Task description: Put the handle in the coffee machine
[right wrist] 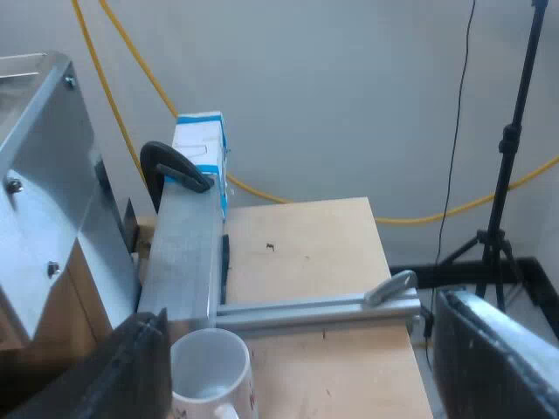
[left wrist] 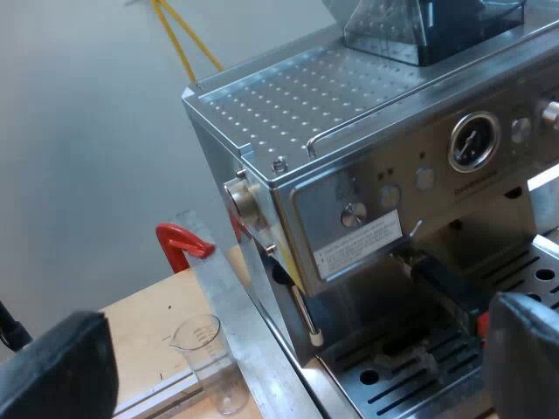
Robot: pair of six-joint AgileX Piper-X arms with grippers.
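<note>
Left fingers (left wrist: 61,371) are spread wide and carrying nothing; right fingers (right wrist: 498,358) likewise parted and empty. Biggest thing out there: the machine (left wrist: 367,201), steel front facing the left arm, hopper (left wrist: 410,26) up top, drip tray (left wrist: 419,375) below. The right arm sits off at the machine's side panel, over the counter (right wrist: 306,253), and gets no look at that front at all.

Now the one that matters: the handle (left wrist: 441,284). It's at the machine's front, jutting out from under the brew head. Its long axis runs from the head outward and down toward the left arm. The red end (left wrist: 482,325) comes up right against one left finger, touching or just beside it, I can't tell which. So the handle lies inside the left fingers' spread, but crowded to one finger, not centred.

Whether it is already locked home or merely seated, these views don't settle. Either way the left arm is clearly the nearer one. By my read, any turn of that bar wants the fingers shifted across so it sits midway.

Smaller bits: a mug (right wrist: 210,362) stands between the right fingers, close to one. A glass (left wrist: 207,353) stands on the counter near the machine's corner.
</note>
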